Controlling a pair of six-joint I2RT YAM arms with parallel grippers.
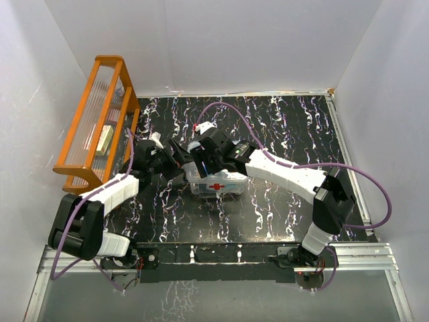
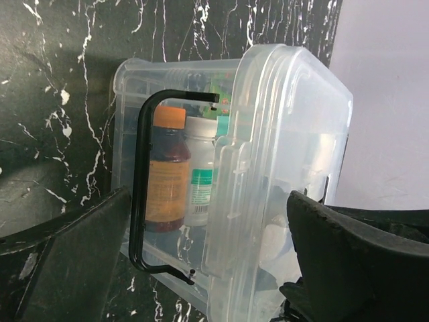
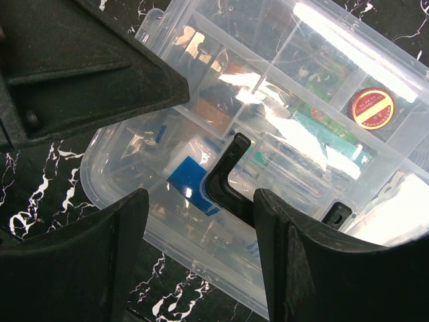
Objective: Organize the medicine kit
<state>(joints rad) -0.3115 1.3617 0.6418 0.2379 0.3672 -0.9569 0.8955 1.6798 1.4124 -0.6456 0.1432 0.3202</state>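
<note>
Two grippers are crowding one end of the clear rectangular plastic medicine kit box with a red cross mark (image 1: pixel 216 184), which is sitting mid-way across the black marble-patterned bench (image 1: pixel 281 201).

Top view: the box's long axis is running left to right. The left gripper (image 1: pixel 173 159) is reaching in at its left short end. The right gripper (image 1: pixel 201 157) is hanging over the left part of the box from above. An orange slatted rack (image 1: pixel 100 127) is standing well apart at far left.

Left wrist view: the left gripper (image 2: pixel 209 201) is spread wide, one finger showing on each side of the box end; I cannot tell whether the pads are touching plastic. The clear lid (image 2: pixel 295 121) appears to be seated, its thin dark handle (image 2: pixel 139 201) lying across it. An amber bottle with orange cap (image 2: pixel 167 181) and a white bottle with green label (image 2: pixel 200 168) are lying inside.

Right wrist view: the right gripper (image 3: pixel 201 201) is released, fingers straddling the dark handle (image 3: pixel 224 178), which is rising between them and seemingly touching neither. Judgement: the right arm is nearer the handle, so closing across it looks like the coming move, with the left gripper bracing the box.
</note>
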